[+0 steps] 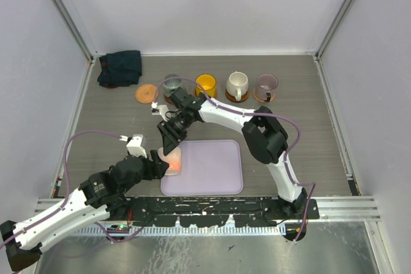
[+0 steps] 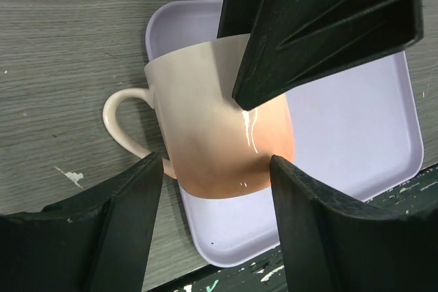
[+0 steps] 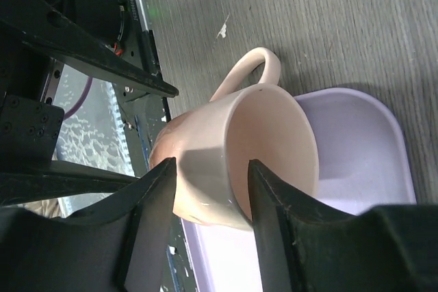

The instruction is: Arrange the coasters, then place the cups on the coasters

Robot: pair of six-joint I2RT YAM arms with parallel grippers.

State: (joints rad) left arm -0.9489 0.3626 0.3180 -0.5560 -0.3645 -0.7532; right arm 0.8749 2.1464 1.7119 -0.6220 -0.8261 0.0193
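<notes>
Light was bright, even and diffuse from overhead, leaving only soft, faint shadows on the table (image 1: pixel 334 126). The top view was sharp, its frame posts (image 1: pixel 64 11) splaying toward the upper corners. In the left wrist view thin white glare streaks crossed the pink cup (image 2: pixel 212 128), whose base glowed orange, and the right gripper's fingers (image 2: pixel 328 25) loomed near-black and soft-edged. The right wrist view was dim along its left edge.

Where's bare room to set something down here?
Free: table right of the right arm, in front of the purple mug; the left strip between dark cloth and left arm; the lilac tray's right half. Crowded: the back row of mugs, and the tray's left edge, where left gripper and right gripper meet the pink mug.
</notes>
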